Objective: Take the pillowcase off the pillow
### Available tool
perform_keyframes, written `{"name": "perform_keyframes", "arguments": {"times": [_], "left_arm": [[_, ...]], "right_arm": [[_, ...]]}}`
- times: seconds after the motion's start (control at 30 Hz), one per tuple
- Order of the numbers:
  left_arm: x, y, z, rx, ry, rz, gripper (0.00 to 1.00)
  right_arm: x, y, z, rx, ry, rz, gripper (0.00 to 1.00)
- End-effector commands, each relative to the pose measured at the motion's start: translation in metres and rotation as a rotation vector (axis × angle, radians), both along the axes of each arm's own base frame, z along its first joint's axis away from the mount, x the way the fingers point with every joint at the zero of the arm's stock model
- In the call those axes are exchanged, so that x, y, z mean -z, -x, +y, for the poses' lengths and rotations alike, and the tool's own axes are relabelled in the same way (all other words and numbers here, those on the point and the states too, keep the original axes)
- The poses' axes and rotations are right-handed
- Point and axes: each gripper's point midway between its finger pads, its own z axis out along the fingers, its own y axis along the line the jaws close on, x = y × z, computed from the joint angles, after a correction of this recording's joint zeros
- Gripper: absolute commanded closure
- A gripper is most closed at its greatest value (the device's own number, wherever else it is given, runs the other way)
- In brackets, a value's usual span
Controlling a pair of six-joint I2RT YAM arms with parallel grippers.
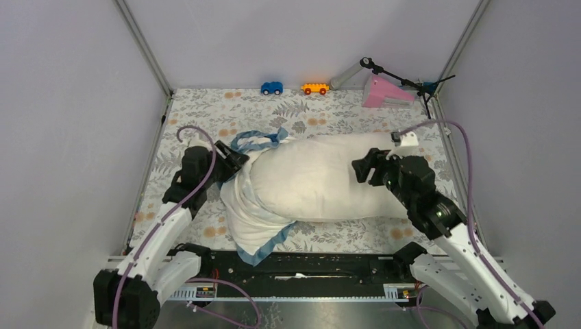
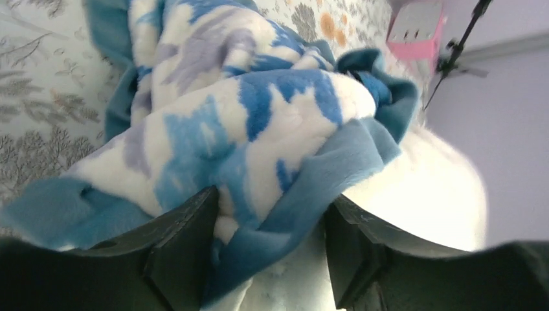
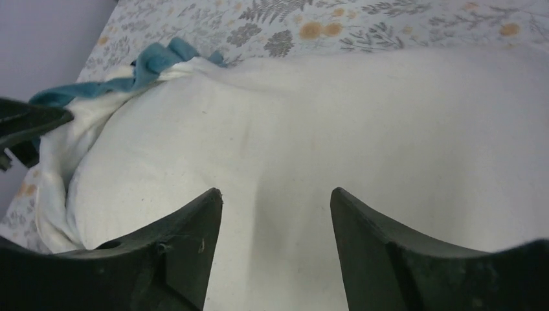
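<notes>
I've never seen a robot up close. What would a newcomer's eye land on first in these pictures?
Most likely the big cream-white pillow lying across the middle of the floral table cloth, nearly bare. Its blue-and-white pillowcase is bunched at the pillow's left end, folds sitting between the jaws of the left arm. A blue toy car and an orange toy car sit at the far edge.

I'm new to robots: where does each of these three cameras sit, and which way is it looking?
Top external: above and behind the arms, looking down at the table; left gripper and right gripper show at the pillow.
Left wrist: on the left arm, facing the bunched pillowcase; its two dark fingers show.
Right wrist: on the right arm, looking along the pillow; its fingers show.
Both wrist views share the pillowcase's blue edging.
</notes>
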Motion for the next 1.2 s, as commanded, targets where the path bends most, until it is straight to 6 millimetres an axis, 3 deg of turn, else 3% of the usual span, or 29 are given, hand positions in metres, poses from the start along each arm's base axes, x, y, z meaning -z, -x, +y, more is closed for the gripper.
{"name": "perform_keyframes", "arguments": {"times": [0.0,0.17,0.27,0.33,0.5,0.6,0.67,0.73,0.8,0.87,0.97,1.17], "left_arm": [[-0.05,-0.028,-0.038,0.227,-0.126,-0.2,0.39],[-0.054,-0.037,-0.061,0.283,-0.141,-0.159,0.38],[-0.052,-0.046,-0.066,0.266,-0.134,-0.165,0.54],[-0.053,-0.06,-0.067,0.24,-0.129,-0.18,0.65],[-0.062,-0.104,-0.094,0.283,-0.099,-0.176,0.89],[-0.08,-0.119,-0.113,0.339,-0.097,-0.2,0.91],[-0.098,-0.12,-0.118,0.351,-0.123,-0.252,0.85],[-0.111,-0.116,-0.113,0.317,-0.16,-0.277,0.6],[-0.111,-0.107,-0.106,0.283,-0.192,-0.266,0.36],[-0.101,-0.095,-0.091,0.228,-0.242,-0.219,0.24],[-0.08,-0.064,-0.074,0.193,-0.309,-0.142,0.2],[-0.044,0.007,-0.058,0.233,-0.348,-0.047,0.16]], "right_arm": [[-0.008,-0.002,0.056,-0.331,0.07,0.06,0.23],[-0.011,0.019,0.091,-0.551,0.134,0.122,0.05],[-0.01,0.042,0.113,-0.625,0.248,0.077,0.0],[0.001,0.056,0.126,-0.667,0.34,0.083,0.0],[0.034,0.047,0.134,-0.601,0.55,0.085,0.01],[0.05,0.029,0.133,-0.511,0.587,0.07,0.0],[0.059,0.018,0.133,-0.439,0.589,0.067,0.0],[0.069,0.008,0.132,-0.364,0.592,0.08,0.0],[0.076,0.001,0.133,-0.322,0.595,0.093,0.0],[0.082,-0.004,0.136,-0.305,0.587,0.104,0.0],[0.096,-0.01,0.137,-0.297,0.582,0.132,0.0],[0.13,-0.02,0.129,-0.267,0.565,0.228,0.0]]}}
